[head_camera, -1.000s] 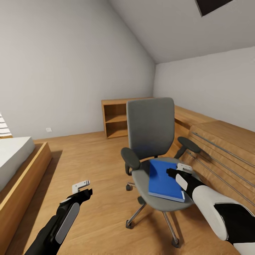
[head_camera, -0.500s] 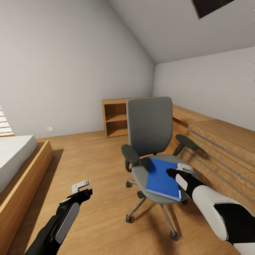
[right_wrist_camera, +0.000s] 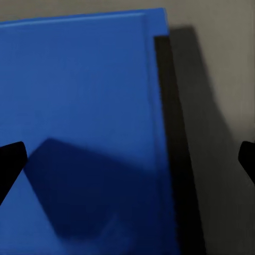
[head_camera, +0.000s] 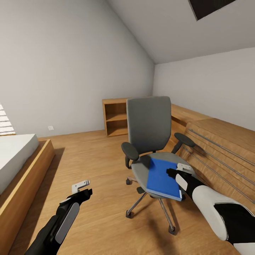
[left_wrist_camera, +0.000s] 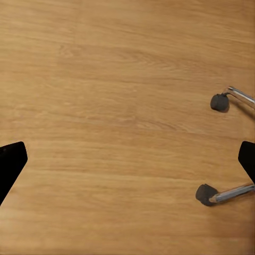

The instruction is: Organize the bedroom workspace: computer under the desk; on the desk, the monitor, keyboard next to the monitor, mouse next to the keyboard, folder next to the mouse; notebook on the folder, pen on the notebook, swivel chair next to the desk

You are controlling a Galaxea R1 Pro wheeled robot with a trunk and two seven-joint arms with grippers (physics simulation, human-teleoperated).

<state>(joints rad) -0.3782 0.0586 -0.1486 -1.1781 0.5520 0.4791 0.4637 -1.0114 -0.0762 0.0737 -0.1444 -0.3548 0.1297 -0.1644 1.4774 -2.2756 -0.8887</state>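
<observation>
Folder (head_camera: 162, 179): a flat, bright blue rectangular cover lying on the grey upholstered seat of the swivel chair (head_camera: 148, 124), one corner projecting past the seat's front edge. The chair has a tall grey back, black armrests and a chrome star base on castors. Low light-wood cabinets (head_camera: 219, 141) run just beside the chair on the right; open wood-plank floor (head_camera: 95, 159) extends to the left as far as the wooden bed frame (head_camera: 26, 177). The right gripper (head_camera: 174, 173) touches the folder near its right edge, arm bent inward; the right wrist view shows both fingertips spread wide, nothing between them. The left gripper (head_camera: 83, 187) hangs over bare floor, jaws likewise apart and empty.
</observation>
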